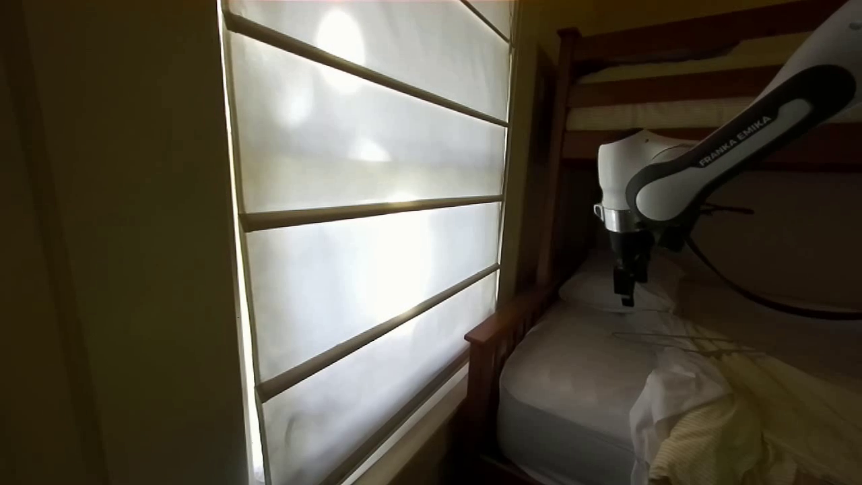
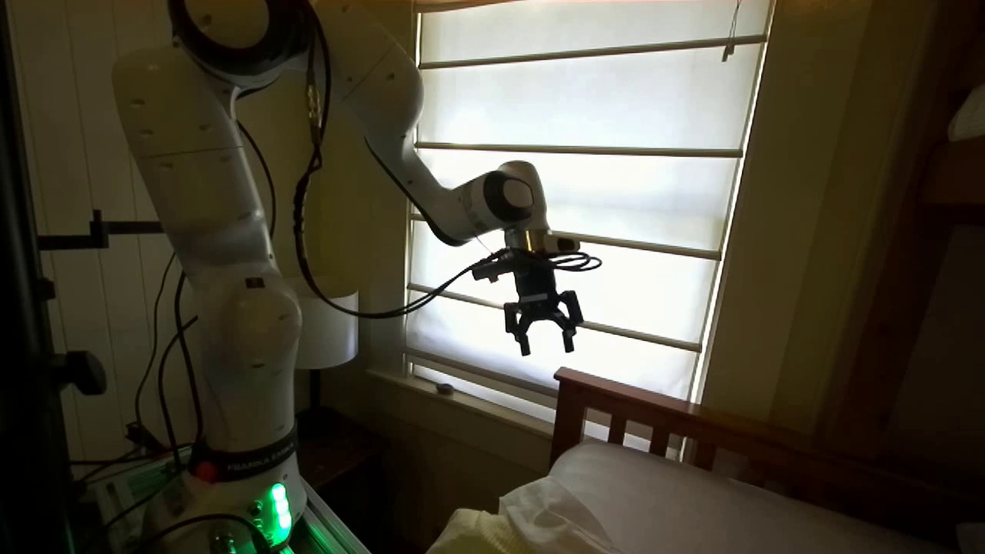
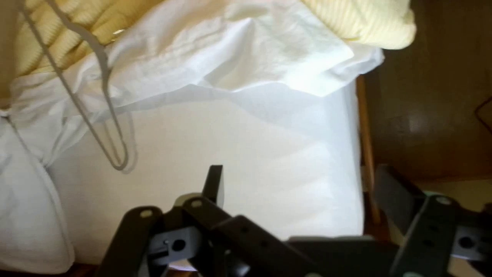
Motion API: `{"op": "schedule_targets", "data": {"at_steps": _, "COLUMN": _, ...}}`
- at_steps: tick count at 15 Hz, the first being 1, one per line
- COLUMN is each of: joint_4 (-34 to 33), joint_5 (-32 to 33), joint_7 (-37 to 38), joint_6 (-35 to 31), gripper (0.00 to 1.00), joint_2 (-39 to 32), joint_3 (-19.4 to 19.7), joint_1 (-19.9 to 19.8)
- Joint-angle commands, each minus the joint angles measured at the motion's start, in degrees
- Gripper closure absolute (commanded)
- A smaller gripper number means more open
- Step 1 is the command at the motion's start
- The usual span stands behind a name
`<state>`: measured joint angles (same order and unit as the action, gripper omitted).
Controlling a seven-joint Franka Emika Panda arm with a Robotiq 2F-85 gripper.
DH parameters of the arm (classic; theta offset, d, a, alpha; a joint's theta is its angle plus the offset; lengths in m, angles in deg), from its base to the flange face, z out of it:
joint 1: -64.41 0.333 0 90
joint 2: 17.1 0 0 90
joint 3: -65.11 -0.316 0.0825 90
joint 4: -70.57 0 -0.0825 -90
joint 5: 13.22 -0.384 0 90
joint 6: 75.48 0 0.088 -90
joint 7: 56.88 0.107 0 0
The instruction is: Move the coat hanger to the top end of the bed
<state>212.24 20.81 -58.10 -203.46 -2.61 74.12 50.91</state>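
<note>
Wrist view: the coat hanger (image 3: 103, 59) lies on the bed (image 3: 246, 146), upper left of the wide-spread gripper (image 3: 301, 182).

open air lies between the end effector (image 2: 547, 348) and bare sheet (image 3: 246, 154); the coat hanger (image 3: 102, 57), bunched cloth (image 3: 261, 57) and slatted rail (image 2: 627, 396) border that patch.

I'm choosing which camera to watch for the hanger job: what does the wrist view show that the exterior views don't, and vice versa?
Only the wrist view clearly shows brown floor beside the bed.

Only outside: both exterior views show the window blind and the robot's arm; a white lampshade appears in an exterior view.

Shared by all: the bed, the yellow bedding and the open gripper. The coat hanger shows plainly in the wrist view and as a thin outline in an exterior view.
</note>
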Motion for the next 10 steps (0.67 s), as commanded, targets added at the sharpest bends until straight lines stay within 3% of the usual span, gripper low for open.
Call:
{"op": "schedule_targets", "data": {"at_steps": 1, "joint_4": 0.55, "joint_5": 10.45, "joint_7": 0.44, "joint_6": -4.09, "gripper": 0.0, "joint_2": -2.25, "joint_3": 3.48, "joint_1": -4.51}}
{"op": "schedule_targets", "data": {"at_steps": 4, "joint_4": -1.62, "joint_5": 10.61, "joint_7": -0.28, "joint_6": -4.63, "gripper": 0.0, "joint_2": -6.92, "joint_3": 8.71, "joint_1": -7.46}}
{"op": "schedule_targets", "data": {"at_steps": 7, "joint_4": -4.83, "joint_5": 8.67, "joint_7": 1.39, "joint_6": -0.84, "gripper": 0.0, "joint_2": -12.71, "joint_3": 12.74, "joint_1": -10.21}}
{"op": "schedule_targets", "data": {"at_steps": 10, "joint_4": -8.59, "joint_5": 7.28, "joint_7": 6.08, "joint_6": 1.5, "gripper": 0.0, "joint_2": -17.29, "joint_3": 14.81, "joint_1": -11.41}}
